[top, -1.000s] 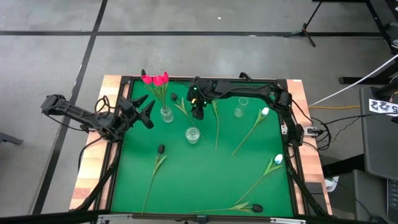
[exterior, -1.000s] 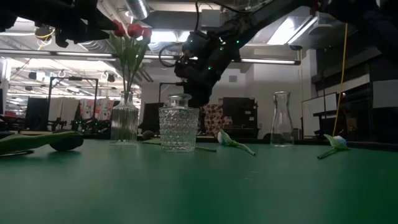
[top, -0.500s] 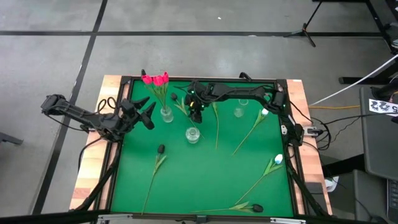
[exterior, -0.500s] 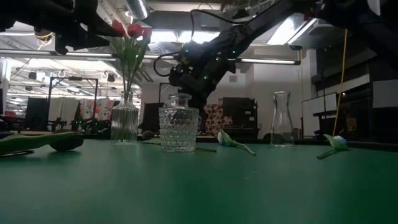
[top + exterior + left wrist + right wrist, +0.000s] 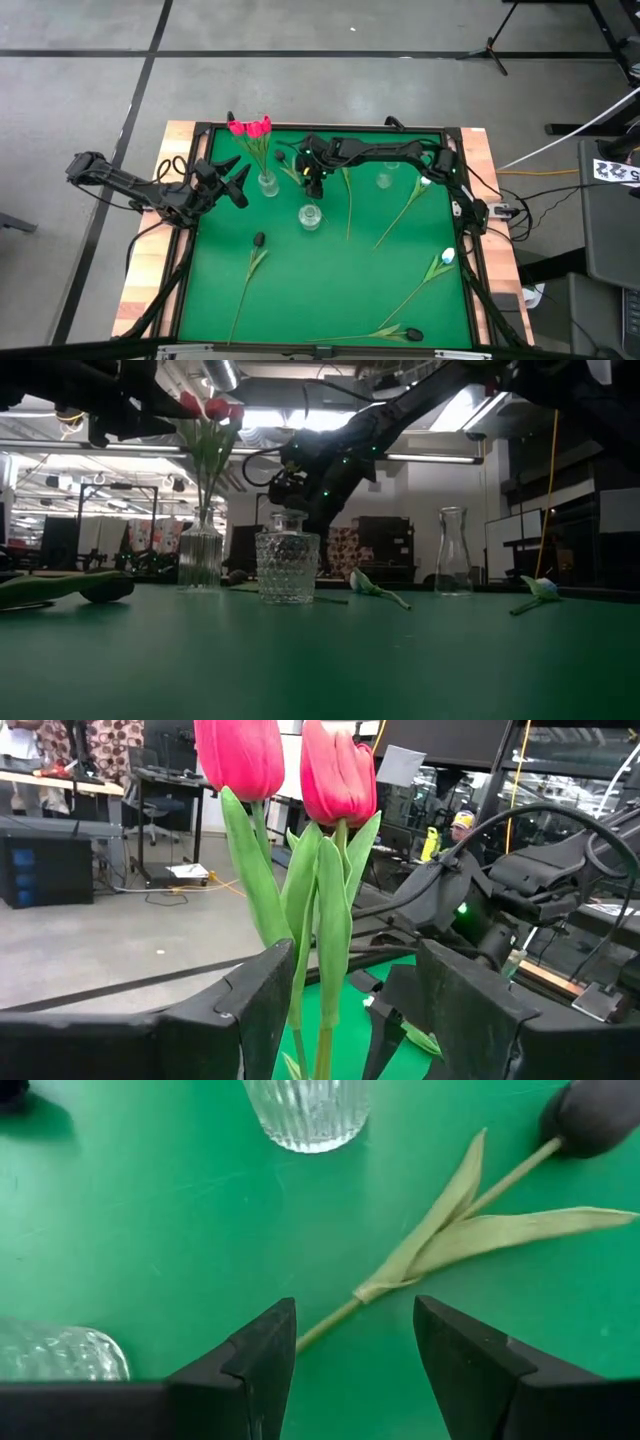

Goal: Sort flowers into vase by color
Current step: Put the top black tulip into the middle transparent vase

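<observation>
Three pink-red tulips stand in a ribbed glass vase. My left gripper hangs open and level just to the vase's left. In its wrist view the tulip stems show beyond its fingers. A black tulip lies flat on the green table near the far edge. My right gripper slants down over its stem, open. Its fingers stand on either side of the lower stem, clear of it. A cut-glass vase stands just nearer.
A clear carafe stands at the far right. Loose tulips lie about: a black one left of centre, white ones at the right, a black one by the near edge, and a stem at the centre.
My right gripper has sunk toward the black tulip's stem and shifted a little toward the table's near edge. The flowers and vases lie where they were.
</observation>
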`<action>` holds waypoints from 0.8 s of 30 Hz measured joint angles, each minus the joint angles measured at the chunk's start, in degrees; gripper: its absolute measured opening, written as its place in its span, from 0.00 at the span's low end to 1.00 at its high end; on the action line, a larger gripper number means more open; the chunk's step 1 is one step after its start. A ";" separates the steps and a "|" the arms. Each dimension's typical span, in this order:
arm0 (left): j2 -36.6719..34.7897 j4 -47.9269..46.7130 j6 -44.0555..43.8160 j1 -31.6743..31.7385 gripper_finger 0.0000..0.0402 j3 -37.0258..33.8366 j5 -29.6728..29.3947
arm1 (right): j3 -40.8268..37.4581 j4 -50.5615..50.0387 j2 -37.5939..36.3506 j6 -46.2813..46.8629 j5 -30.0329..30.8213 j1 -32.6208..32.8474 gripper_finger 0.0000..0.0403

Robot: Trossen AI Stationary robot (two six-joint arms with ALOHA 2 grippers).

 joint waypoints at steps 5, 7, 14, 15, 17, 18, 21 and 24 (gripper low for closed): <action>-0.01 -0.02 -0.01 0.00 0.52 0.00 0.01 | 0.00 1.73 1.24 0.07 0.12 0.46 0.50; 0.01 -0.04 -0.01 0.00 0.52 0.00 -0.01 | 0.00 2.42 1.53 0.13 1.06 0.74 0.50; 0.01 -0.02 -0.03 0.00 0.52 0.00 0.00 | -0.04 2.94 2.90 0.06 2.49 1.14 0.50; -0.01 -0.02 -0.03 0.00 0.52 0.00 -0.01 | -0.02 3.09 3.02 0.04 2.92 1.18 0.50; -0.01 0.00 -0.03 0.00 0.52 0.00 -0.01 | -0.02 2.72 3.38 0.04 3.00 1.22 0.50; 0.01 0.00 -0.01 0.00 0.52 0.00 0.01 | 0.06 3.15 3.90 0.04 2.99 1.22 0.50; -0.01 0.00 0.18 0.00 0.52 0.00 -0.01 | 0.17 2.38 4.78 0.14 2.67 1.22 0.50; -0.01 0.00 0.19 0.00 0.52 0.00 -0.01 | 0.28 1.24 4.92 0.06 2.91 1.44 0.47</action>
